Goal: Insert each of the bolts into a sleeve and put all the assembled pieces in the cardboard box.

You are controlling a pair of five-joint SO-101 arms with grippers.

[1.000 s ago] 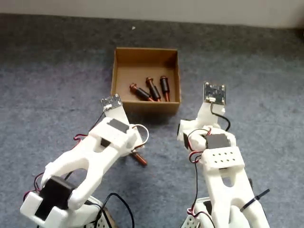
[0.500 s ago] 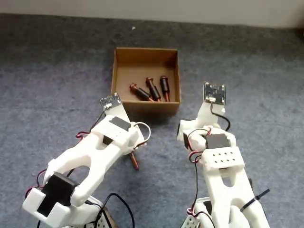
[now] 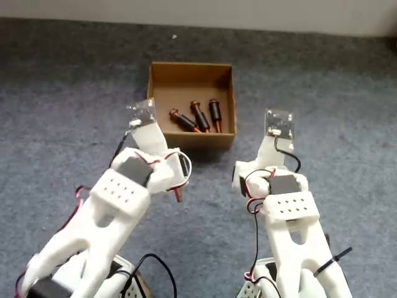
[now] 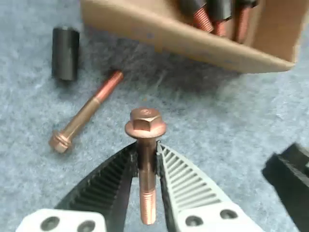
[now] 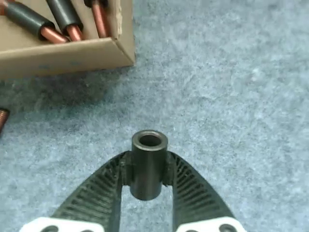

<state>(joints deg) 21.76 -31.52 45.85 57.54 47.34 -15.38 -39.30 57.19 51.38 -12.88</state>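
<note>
The left gripper [image 4: 145,151] is closed on a bolt [image 4: 145,123], its fingers [image 4: 175,170] pinching the shank just under the hex head. The threaded end sticks out free on the other side of the pinch, probably so that it can lead into a bore without the fingers in the way. The right gripper [image 5: 147,164] is clamped on a sleeve [image 5: 147,181], held around its side wall with the open mouth showing and unobstructed. That grip looks chosen to offer the hole to the bolt. Both parts are lifted off the carpet [image 3: 347,124], and the two arms stand side by side, apart, just short of the box [image 3: 189,139], so the mating step appears not yet done. Beyond the left gripper a second bolt [image 4: 84,113] lies flat on the carpet. A second sleeve [image 4: 65,52] lies past its threaded tip, near it but not touching, close to the box's front wall. This pair seems to be waiting its turn within reach of the left arm. Farthest off, the box sits open-topped between and ahead of the arms, where either could reach it. Three assembled pieces [image 3: 197,117] lie side by side inside, toward the front wall.
</note>
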